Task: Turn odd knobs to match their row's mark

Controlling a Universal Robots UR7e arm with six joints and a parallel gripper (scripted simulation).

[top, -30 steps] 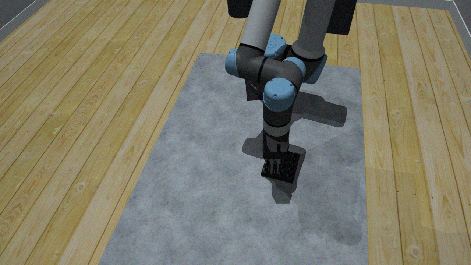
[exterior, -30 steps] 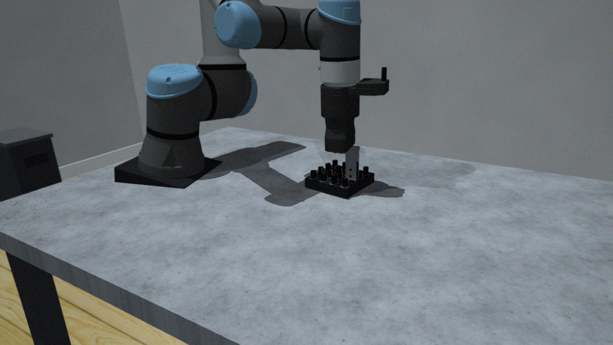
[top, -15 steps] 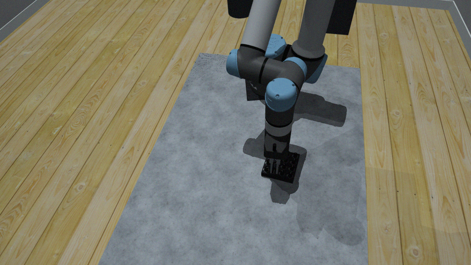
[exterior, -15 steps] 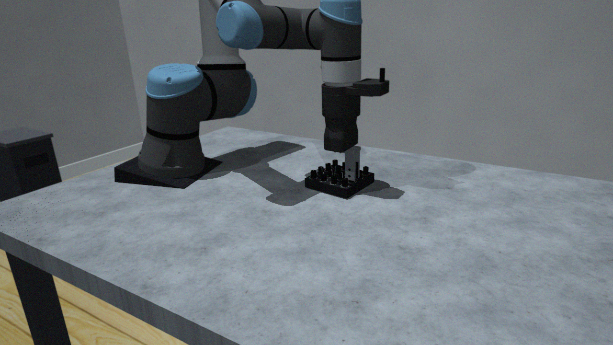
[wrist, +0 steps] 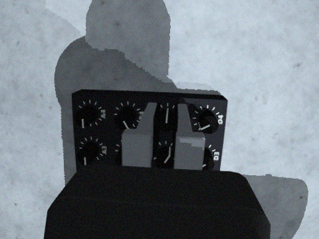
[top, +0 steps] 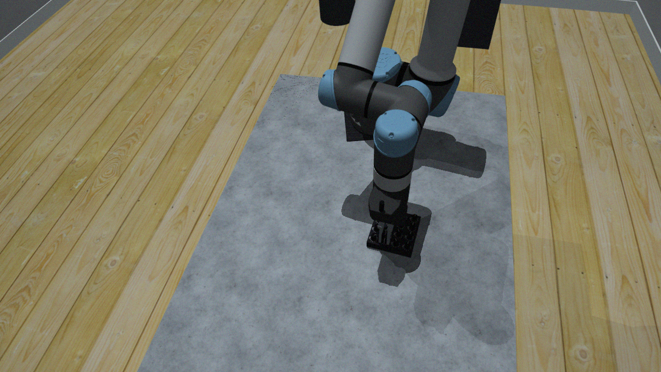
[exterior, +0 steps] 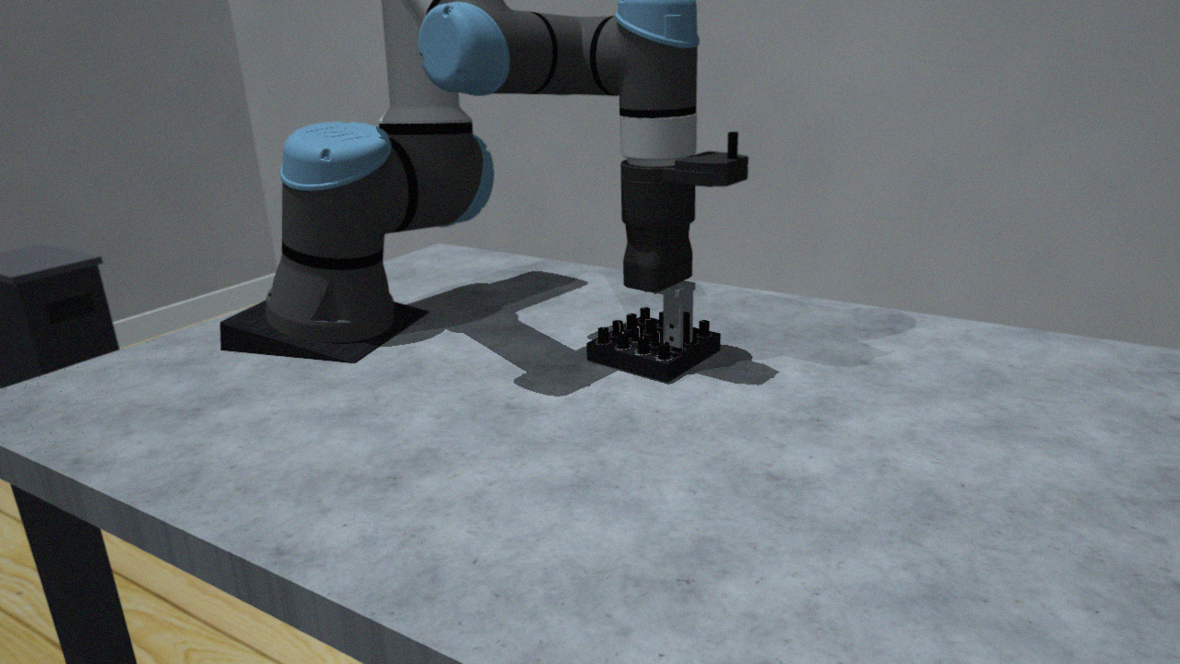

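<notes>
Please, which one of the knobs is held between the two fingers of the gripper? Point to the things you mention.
C4 [wrist: 167, 117], the knob between B4 [wrist: 129, 115] and D4 [wrist: 209, 121]. The gripper [top: 384, 242] [exterior: 678, 343] [wrist: 166, 119] is shut on this one alone.

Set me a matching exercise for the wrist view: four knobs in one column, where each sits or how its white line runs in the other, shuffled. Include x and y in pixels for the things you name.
1. Knob A4 [wrist: 89, 115]
2. Knob B4 [wrist: 130, 116]
3. Knob C4 [wrist: 170, 116]
4. Knob D4 [wrist: 212, 121]

a. Between the gripper's fingers [top: 389, 234] [exterior: 672, 317]
b. White line slants down and to the picture's left
c. White line runs straight down the picture
d. White line slants down and to the picture's right

Pairs: 1-c, 2-d, 3-a, 4-b
</notes>
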